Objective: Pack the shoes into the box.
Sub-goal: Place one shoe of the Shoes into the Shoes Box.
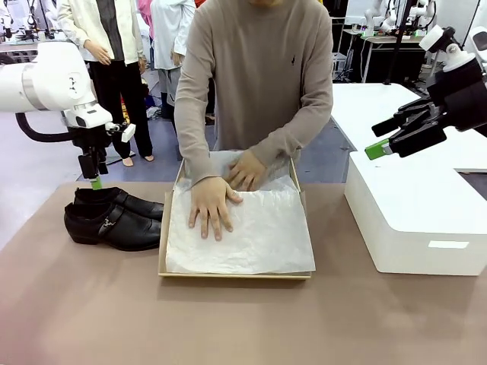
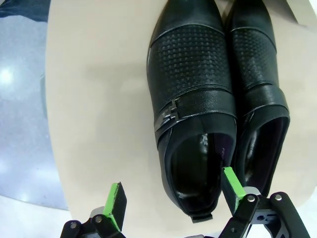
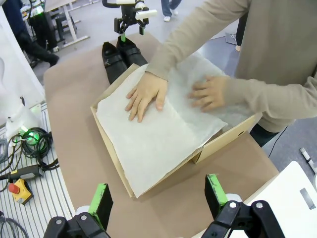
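At the left of the front view, the left gripper (image 1: 95, 176) hangs wide open and empty just above the heels of the 2 shoes (image 1: 114, 217), which lie just beside the box (image 1: 162, 243). At centre, a person's hands (image 1: 213, 207) press on the tissue paper (image 1: 251, 236) lining the box. At upper right, the right gripper (image 1: 383, 141) hovers open and empty above the white block (image 1: 418, 220).
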Tool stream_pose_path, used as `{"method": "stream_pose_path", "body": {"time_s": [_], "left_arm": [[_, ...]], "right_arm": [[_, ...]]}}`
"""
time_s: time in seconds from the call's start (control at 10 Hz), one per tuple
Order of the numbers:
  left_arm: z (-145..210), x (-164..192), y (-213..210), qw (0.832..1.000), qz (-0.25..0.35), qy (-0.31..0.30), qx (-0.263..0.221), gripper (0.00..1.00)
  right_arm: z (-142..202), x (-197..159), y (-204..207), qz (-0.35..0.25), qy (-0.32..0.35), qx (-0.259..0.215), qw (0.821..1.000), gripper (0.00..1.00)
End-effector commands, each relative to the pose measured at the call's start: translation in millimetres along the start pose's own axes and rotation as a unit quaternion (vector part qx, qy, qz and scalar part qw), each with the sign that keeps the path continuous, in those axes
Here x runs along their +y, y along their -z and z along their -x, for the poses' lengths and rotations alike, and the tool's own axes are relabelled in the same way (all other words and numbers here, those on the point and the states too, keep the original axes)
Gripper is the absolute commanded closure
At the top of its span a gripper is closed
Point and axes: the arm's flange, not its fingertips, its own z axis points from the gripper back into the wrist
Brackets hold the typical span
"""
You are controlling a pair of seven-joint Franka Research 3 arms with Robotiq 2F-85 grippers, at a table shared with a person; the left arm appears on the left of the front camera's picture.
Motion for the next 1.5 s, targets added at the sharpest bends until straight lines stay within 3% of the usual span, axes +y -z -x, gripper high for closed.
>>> {"method": "stream_pose_path", "body": {"time_s": [0.0,1.4], "left_arm": [[1.3,8.5,-1.9,1.0,0.012,0.003,0.014,0.0],[3.6,35.7,39.3,0.999,0.03,-0.004,0.034,0.0]], "right_arm": [[-0.5,-3.2,1.6,-0.008,-0.011,-0.011,1.0,0.0],[-0.5,-3.2,1.6,-0.008,-0.011,-0.011,1.0,0.0]]}}
